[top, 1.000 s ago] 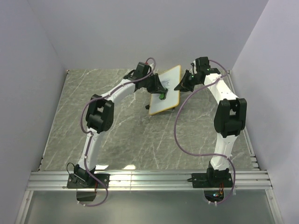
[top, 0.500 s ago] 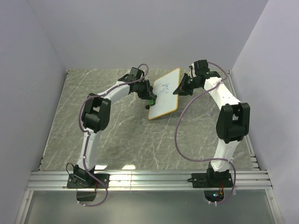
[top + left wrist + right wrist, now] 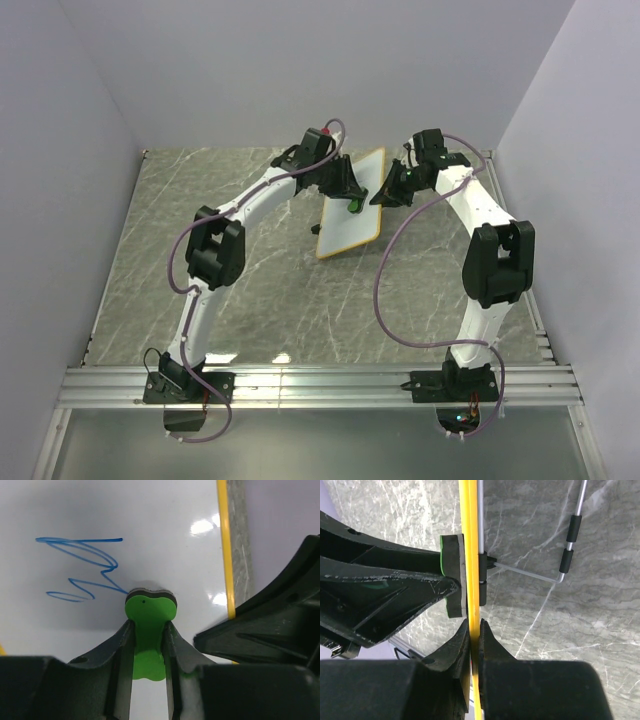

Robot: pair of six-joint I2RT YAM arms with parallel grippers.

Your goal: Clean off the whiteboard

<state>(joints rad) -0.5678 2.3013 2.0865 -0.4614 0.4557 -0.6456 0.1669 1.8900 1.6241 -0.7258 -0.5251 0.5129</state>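
1. From their bases at 6 o'clock of the top view, both arms reach across the marble table (image 3: 260, 290). They meet at the whiteboard (image 3: 345, 232), which sits toward 1 o'clock of the table's middle and seems propped at a tilt.
2. The left gripper (image 3: 149, 630) is closed on a green eraser (image 3: 150, 607), with the dark pad pressed against the white face.
3. The right gripper (image 3: 473, 627) is pinched tight on the board's yellow frame (image 3: 469, 530), seen edge-on, and appears to be steadying it.
4. A blue scribble (image 3: 82, 567) lies at 10 o'clock of the eraser, its tail just touching the pad, so by my reckoning the wiping is unfinished.
5. What could go wrong:
   - Pressure on a propped board may make the thin frame slip in its pinch, or make the wire stand (image 3: 574, 528) skid on the marble.
   - The eraser is gripped at its narrow waist, so a sideways stroke could twist it in the jaws.
   - The right gripper sits just beside the eraser at 4 o'clock, so a stroke that way risks a knock.
6. What is hard to see:
   - From above, the arms cover the board's far half and the scribble cannot be made out.
   - The left wrist view cuts off the board's lower and left edges, so I cannot tell whether other marks exist.
   - The stand's footing is only partly shown.
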